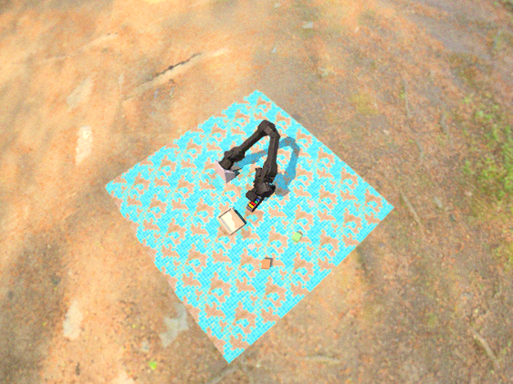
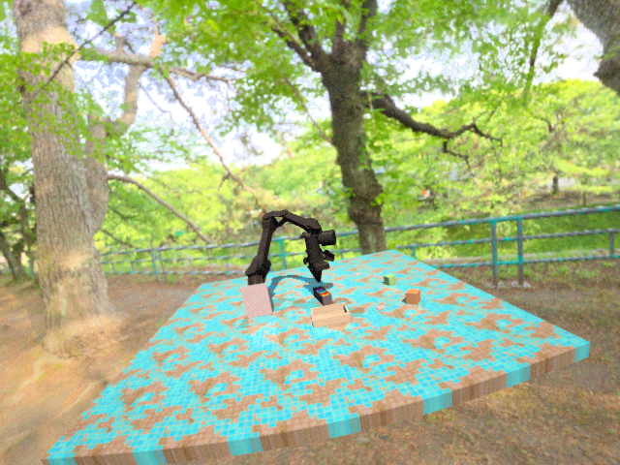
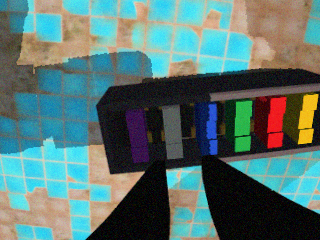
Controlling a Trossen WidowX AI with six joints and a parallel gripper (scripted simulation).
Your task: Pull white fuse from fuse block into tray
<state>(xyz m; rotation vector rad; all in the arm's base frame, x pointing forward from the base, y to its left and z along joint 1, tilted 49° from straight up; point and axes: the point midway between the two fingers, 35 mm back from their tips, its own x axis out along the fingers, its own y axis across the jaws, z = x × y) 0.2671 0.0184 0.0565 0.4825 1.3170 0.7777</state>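
The fuse block (image 3: pixel 150 86) (image 2: pixel 325 298) stands on the patterned table. The white fuse (image 3: pixel 173 132) looks grey in shadow and sits in the block, between a purple fuse (image 3: pixel 136 135) and a blue fuse (image 3: pixel 212 129). Green (image 3: pixel 243 125), red (image 3: pixel 276 122) and yellow (image 3: pixel 307 120) fuses follow to the right. My gripper (image 3: pixel 183 168) (image 2: pixel 319 280) points down above the block, its fingers a little apart with nothing between them. In the wrist view the tips show just below the white and blue fuses. The tray (image 1: pixel 224 227) (image 2: pixel 330 318) stands close to the block's yellow end.
A pink panel (image 1: pixel 225 172) (image 2: pixel 258 300) stands beside the arm's base. A green block (image 1: pixel 297 237) (image 2: pixel 389 280) and an orange block (image 1: pixel 266 263) (image 2: pixel 412 296) lie on the far side of the fuse block and tray from the panel. A small flat pink piece (image 2: pixel 380 307) lies near the orange block.
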